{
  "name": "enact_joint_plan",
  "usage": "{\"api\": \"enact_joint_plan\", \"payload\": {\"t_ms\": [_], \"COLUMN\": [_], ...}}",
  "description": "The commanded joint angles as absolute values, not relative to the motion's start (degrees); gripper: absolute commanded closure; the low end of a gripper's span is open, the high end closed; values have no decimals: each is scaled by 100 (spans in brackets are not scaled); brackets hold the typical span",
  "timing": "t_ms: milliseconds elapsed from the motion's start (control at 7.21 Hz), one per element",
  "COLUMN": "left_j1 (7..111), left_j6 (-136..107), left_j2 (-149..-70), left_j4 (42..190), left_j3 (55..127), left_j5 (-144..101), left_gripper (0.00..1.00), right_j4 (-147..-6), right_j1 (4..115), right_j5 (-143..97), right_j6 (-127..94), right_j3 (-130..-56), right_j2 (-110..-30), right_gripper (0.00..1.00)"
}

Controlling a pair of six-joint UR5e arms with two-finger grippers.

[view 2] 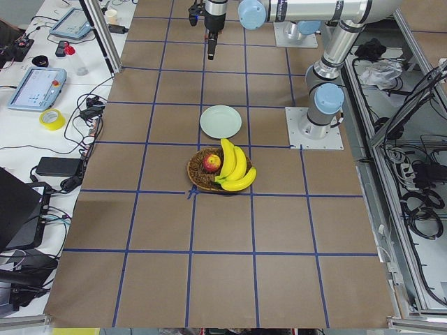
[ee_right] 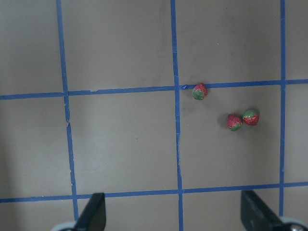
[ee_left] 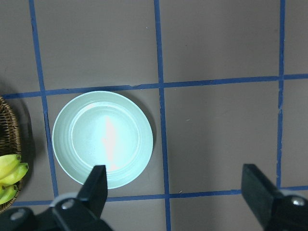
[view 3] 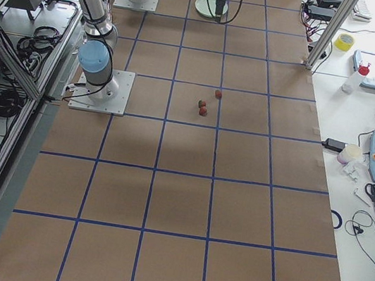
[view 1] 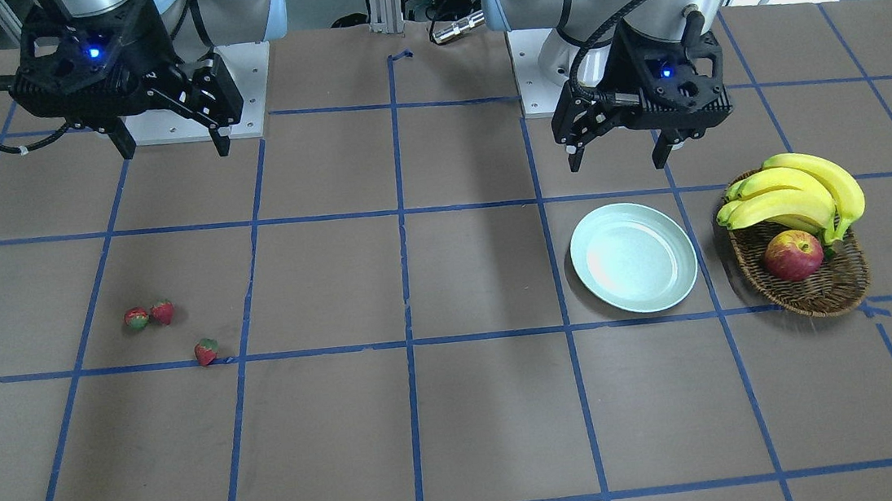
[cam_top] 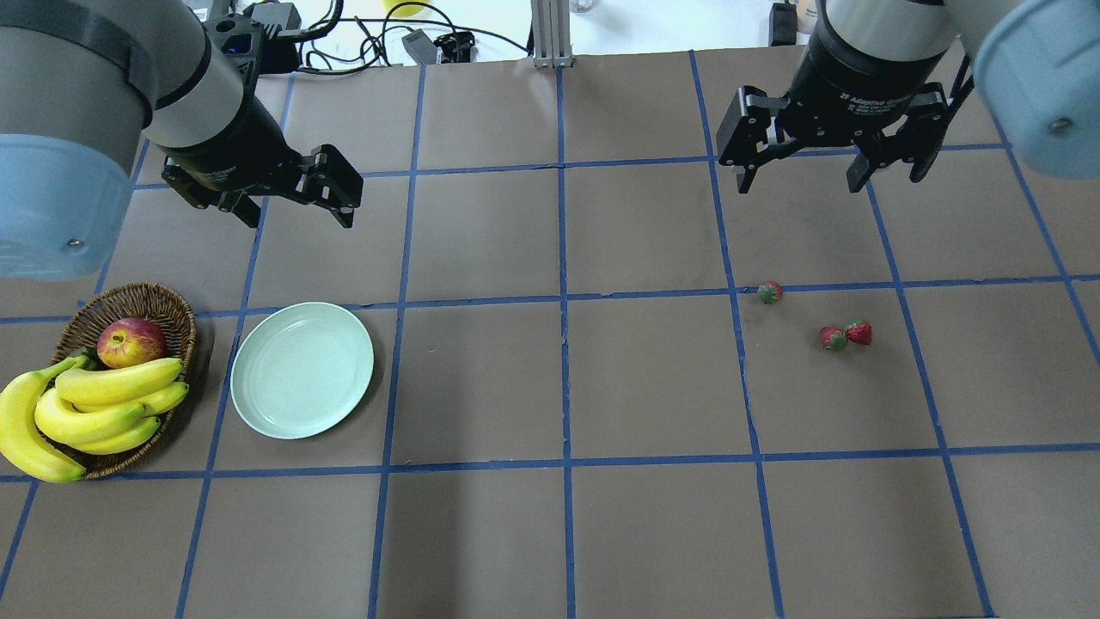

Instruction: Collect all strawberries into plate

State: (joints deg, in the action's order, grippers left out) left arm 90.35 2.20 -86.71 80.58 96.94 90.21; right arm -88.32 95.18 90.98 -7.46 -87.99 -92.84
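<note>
**Step 1 pending: no berry picked**

All three strawberries lie on the table, right of centre in the overhead view: two touching, the third apart beside a tape line. The mint-green plate sits bare at lower left, well apart from them. The right gripper and left gripper hover spread and empty. Judged next: the right arm descends on the lone berry. How the caps are turned can be read in the right wrist view.

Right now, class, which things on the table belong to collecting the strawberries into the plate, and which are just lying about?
For the job: lone strawberry, two strawberries side by side, plate.

Just lying about: basket, and the bananas and apple it holds.
</note>
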Motion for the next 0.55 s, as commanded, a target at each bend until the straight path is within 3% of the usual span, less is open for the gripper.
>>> {"api": "enact_joint_plan", "payload": {"t_ms": [0, 416], "left_j1": [9035, 9035], "left_j6": [220, 220], "left_j2": [-8666, -8675], "left_j4": [8042, 8007], "left_j3": [9729, 9738], "left_j5": [9026, 9026], "left_gripper": [0, 0], "right_j4": [-8850, -8851], "right_j1": [9536, 9527], "right_j5": [9070, 9035], "right_j6": [-747, -703], "right_j3": [-8807, -8815], "right_j2": [-9281, -9272], "right_gripper": [0, 0]}}
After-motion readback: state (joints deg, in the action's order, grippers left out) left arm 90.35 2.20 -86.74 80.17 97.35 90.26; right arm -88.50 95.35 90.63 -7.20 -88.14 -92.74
